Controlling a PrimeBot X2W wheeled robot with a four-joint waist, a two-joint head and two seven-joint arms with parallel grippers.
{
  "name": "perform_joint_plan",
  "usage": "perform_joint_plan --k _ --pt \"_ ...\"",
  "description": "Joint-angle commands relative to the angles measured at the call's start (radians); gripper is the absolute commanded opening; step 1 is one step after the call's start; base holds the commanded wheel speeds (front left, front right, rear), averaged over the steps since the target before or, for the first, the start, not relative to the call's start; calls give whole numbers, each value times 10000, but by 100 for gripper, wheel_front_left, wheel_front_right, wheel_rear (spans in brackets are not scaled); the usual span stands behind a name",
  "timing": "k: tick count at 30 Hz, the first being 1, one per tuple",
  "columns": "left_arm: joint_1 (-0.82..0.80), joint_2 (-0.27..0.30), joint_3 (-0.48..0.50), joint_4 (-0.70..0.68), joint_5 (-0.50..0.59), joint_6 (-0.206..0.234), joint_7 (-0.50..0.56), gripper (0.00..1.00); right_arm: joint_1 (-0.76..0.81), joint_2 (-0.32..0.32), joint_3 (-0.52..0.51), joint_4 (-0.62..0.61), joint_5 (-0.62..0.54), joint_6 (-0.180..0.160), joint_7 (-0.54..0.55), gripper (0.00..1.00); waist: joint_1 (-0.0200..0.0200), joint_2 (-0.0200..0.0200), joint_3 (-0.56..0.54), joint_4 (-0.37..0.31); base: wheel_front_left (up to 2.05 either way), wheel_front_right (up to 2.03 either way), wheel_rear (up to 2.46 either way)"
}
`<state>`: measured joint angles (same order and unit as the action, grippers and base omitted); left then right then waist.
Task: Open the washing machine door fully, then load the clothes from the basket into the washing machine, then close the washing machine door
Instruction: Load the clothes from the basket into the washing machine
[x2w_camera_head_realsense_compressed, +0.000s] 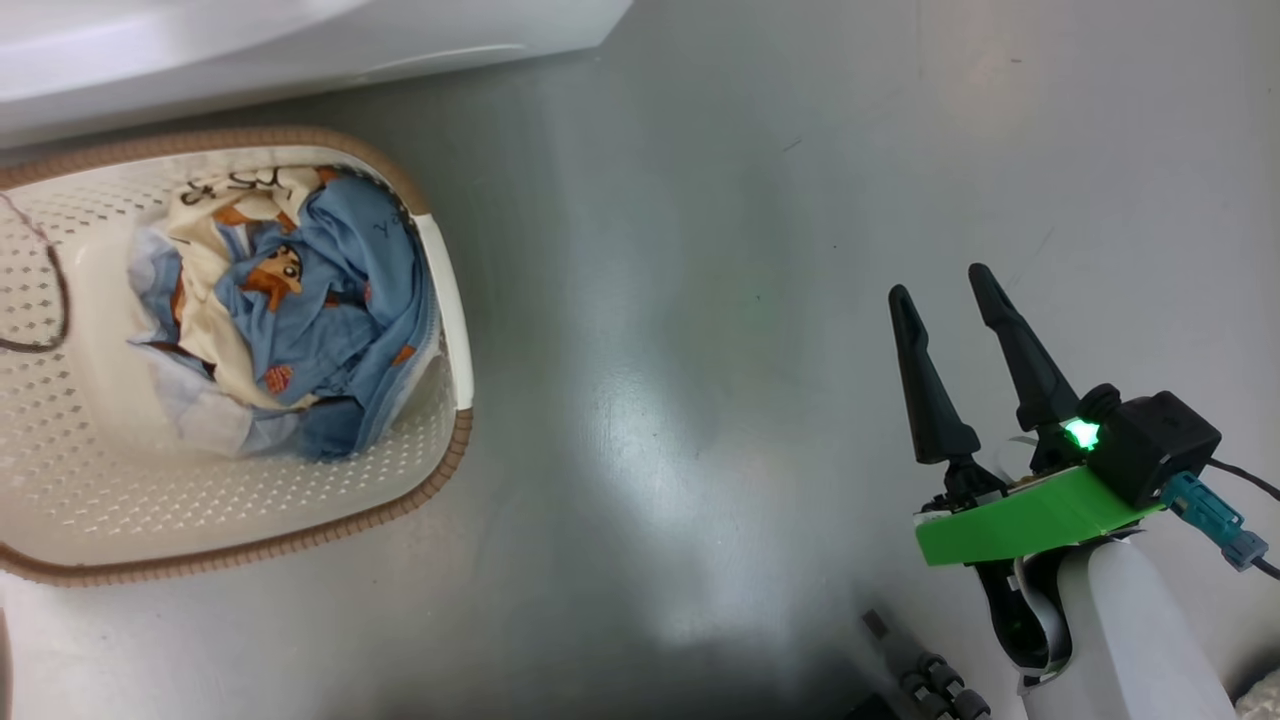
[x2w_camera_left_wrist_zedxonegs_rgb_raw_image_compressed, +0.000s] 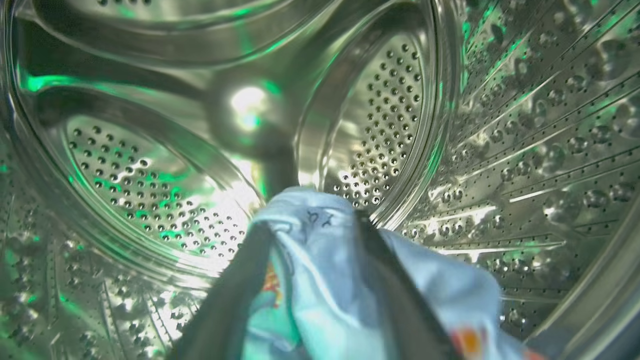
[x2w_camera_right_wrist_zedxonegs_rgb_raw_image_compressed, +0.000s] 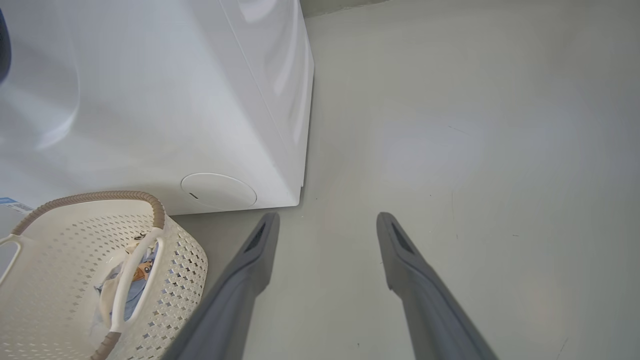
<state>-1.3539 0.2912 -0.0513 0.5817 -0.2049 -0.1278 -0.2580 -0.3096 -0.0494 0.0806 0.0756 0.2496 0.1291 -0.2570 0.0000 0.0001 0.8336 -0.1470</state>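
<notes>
In the left wrist view my left gripper (x2w_camera_left_wrist_zedxonegs_rgb_raw_image_compressed: 310, 227) is deep inside the washing machine's perforated steel drum (x2w_camera_left_wrist_zedxonegs_rgb_raw_image_compressed: 150, 165), opening on a light-blue garment (x2w_camera_left_wrist_zedxonegs_rgb_raw_image_compressed: 325, 280) that bulges between and over its dark fingers. The cream basket (x2w_camera_head_realsense_compressed: 250, 480) sits on the floor at the left of the head view, with more blue and cream clothes (x2w_camera_head_realsense_compressed: 290, 320) bunched inside; the right wrist view shows the basket (x2w_camera_right_wrist_zedxonegs_rgb_raw_image_compressed: 65, 280) too. The white washing machine (x2w_camera_right_wrist_zedxonegs_rgb_raw_image_compressed: 150, 100) stands behind it, round hatch (x2w_camera_right_wrist_zedxonegs_rgb_raw_image_compressed: 218, 190) at its lower corner. My right gripper (x2w_camera_head_realsense_compressed: 940, 280) hangs open over bare floor, well right of the basket. The door is out of view.
Grey glossy floor (x2w_camera_head_realsense_compressed: 700, 300) stretches between the basket and my right arm. A thin dark cable (x2w_camera_head_realsense_compressed: 55, 290) loops over the basket's left side. The washer's lower front edge (x2w_camera_head_realsense_compressed: 300, 40) runs along the top of the head view.
</notes>
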Motion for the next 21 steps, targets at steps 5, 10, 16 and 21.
perform_joint_plan --k 5,10,16,21 --pt "81 296 31 268 120 -29 -37 100 172 -8 74 -115 64 16 -48 100 0 -1 -196 179 0 0 0" --pt "355 98 -21 413 66 -29 -37 100 90 -8 -63 -41 58 16 -48 100 0 -1 -460 363 0 0 0" --pt "914 -223 9 185 -10 -29 -37 100 97 -8 -217 72 -6 16 -48 100 0 -1 -835 598 0 0 0" --pt "1407 -533 87 -100 -80 -29 -37 100 28 -8 -306 126 -21 16 -48 100 0 -1 -1055 772 0 0 0"
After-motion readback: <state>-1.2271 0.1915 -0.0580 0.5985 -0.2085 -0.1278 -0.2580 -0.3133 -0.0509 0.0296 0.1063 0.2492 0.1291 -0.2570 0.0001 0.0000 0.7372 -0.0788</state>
